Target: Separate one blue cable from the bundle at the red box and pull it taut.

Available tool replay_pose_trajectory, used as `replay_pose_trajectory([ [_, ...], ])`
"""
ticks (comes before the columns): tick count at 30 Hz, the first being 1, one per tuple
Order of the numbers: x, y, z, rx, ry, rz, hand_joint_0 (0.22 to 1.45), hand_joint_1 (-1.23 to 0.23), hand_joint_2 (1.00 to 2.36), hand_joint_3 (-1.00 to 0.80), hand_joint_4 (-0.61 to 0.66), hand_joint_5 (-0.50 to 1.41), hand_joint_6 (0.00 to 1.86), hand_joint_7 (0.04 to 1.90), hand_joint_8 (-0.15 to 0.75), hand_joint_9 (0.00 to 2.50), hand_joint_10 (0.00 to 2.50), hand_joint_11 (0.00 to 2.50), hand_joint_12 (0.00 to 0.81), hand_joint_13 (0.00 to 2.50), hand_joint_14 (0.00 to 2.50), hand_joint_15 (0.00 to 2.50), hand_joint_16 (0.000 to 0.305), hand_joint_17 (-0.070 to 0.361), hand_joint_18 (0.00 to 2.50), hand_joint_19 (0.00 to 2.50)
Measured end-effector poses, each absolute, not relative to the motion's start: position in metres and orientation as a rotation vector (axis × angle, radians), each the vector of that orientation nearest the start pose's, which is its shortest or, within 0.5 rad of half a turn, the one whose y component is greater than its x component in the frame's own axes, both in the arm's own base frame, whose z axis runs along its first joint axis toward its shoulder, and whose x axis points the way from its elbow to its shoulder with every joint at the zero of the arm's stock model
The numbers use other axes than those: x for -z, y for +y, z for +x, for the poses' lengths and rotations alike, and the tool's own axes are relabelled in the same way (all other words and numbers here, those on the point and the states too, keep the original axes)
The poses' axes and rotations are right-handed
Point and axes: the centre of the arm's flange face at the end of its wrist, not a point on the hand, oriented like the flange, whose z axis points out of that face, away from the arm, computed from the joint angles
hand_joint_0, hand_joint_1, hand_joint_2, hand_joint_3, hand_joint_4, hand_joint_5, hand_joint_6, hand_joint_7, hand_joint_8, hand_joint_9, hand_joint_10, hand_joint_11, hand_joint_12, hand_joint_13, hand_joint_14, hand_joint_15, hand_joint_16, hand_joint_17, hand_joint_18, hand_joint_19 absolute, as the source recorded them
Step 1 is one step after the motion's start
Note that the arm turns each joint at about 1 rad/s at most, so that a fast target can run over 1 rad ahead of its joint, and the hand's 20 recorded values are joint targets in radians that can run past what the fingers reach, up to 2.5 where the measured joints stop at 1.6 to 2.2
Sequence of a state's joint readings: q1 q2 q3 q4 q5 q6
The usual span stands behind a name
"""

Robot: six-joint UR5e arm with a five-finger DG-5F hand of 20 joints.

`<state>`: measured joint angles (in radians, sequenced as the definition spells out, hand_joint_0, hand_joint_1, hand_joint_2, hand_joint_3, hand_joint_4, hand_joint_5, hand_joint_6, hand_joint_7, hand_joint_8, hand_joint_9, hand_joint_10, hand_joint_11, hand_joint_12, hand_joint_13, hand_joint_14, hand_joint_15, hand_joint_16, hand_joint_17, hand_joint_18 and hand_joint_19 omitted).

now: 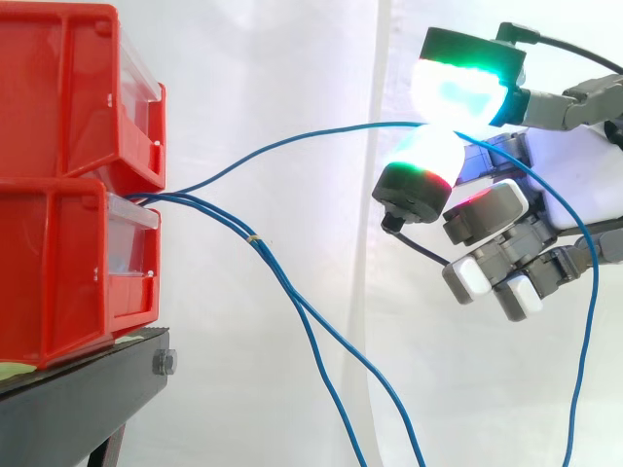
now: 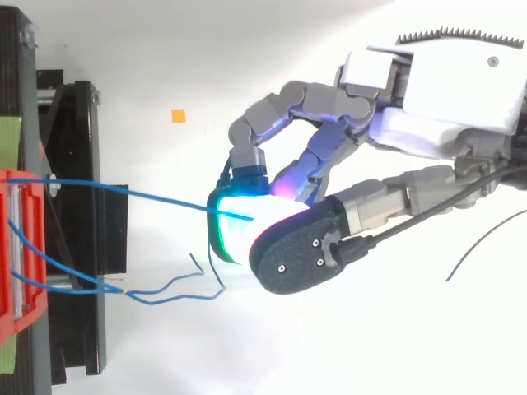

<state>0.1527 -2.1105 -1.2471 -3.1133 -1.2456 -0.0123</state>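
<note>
two glowing fingertips (image 1: 458,89) of the hand (image 1: 574,185) pinch one blue cable (image 1: 292,142) between them, at about 2 o'clock in the side view. the upper pad shines green and cyan, the lower one white with a red rim. the other fingers curl loosely beneath, toward 4 o'clock, and hold nothing.

from the pinch the blue cable runs toward 9 o'clock in a shallow upward bow, not quite straight, to the front of the stacked bins. its far part passes in front of the hand and drops toward 5 o'clock. in the top view the hand (image 2: 445,90) reaches in from 2 o'clock, and the same cable crosses almost straight toward 9 o'clock.

two other blue cables (image 1: 321,341) sag side by side toward 6 o'clock, well apart from the hand. all three come out at the top front of the lower red bin (image 1: 58,282), just under the upper red bin (image 1: 58,88); what else the bins hold i cannot tell. both bins sit on a black stand (image 1: 78,399) at 8 o'clock, before a white curtain (image 1: 292,58).
</note>
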Motion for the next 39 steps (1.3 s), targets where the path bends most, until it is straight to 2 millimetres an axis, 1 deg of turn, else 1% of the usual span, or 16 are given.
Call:
replay_pose_trajectory([
  [39,-0.3275,-0.0604,0.6930,-0.949,1.237,1.374,0.77,-0.72,1.00,-0.50,0.02,-0.21,0.90,1.13,0.305,1.03,0.02,1.28,0.394,0.84,0.02,0.62,0.047,0.106,0.83,0.69],
])
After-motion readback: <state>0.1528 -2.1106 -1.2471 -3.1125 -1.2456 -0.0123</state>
